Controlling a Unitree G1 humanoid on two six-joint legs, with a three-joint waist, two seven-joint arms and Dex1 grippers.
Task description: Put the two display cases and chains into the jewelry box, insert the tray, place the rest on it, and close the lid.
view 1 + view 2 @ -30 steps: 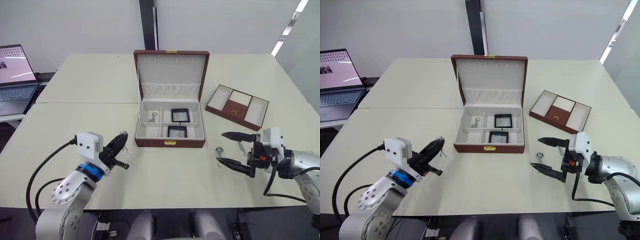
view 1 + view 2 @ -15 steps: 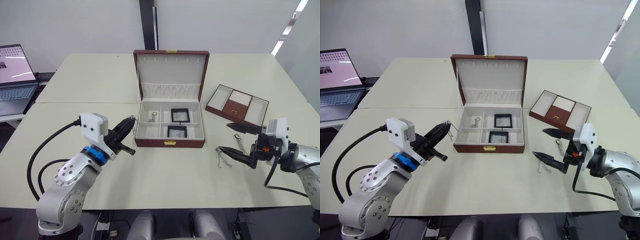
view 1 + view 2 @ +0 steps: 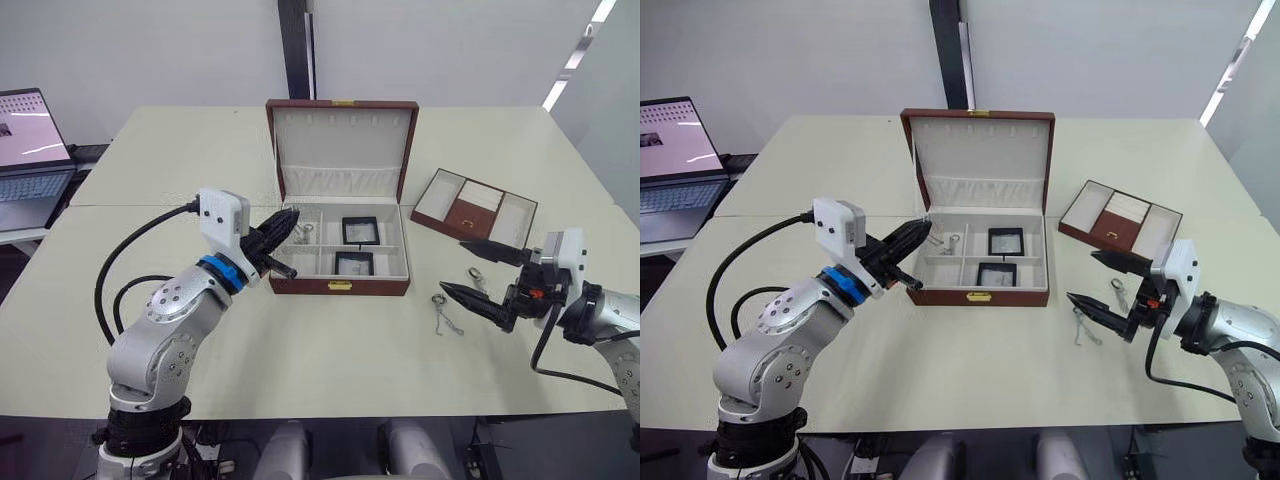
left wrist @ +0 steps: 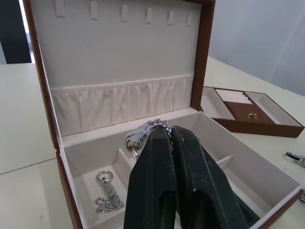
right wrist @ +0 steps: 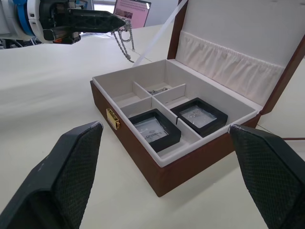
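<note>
Fingers of the left gripper (image 4: 167, 132) are pressed together on a silver chain (image 4: 143, 135), which bunches at the fingertips and hangs just beyond them, above the left edge of the jewelry box (image 3: 340, 286). Directly past those fingertips lies the box's rear left compartment, where a second chain (image 4: 106, 196) with a ring at one end rests on the cream lining. The lid (image 3: 341, 149) stands upright behind the compartments, beyond the left fingertips, with its gathered pocket and row of small hooks facing forward. The two display cases (image 5: 153, 129) sit inside the box, one in the front compartment and one (image 5: 198, 116) in the rear compartment directly behind it, both lying flat and on the side of the box away from the left fingers. The right gripper (image 3: 480, 274) is spread wide and holds nothing; its fingers point toward the box's right side but remain apart from it. Two further chains lie on the table (image 3: 330, 350): one (image 3: 443, 313) just beyond the tip of the lower right finger, the other (image 3: 478, 279) in the gap between the two right fingers. The tray (image 3: 476, 213) rests on the table behind the right fingers, clear of the box.
</note>
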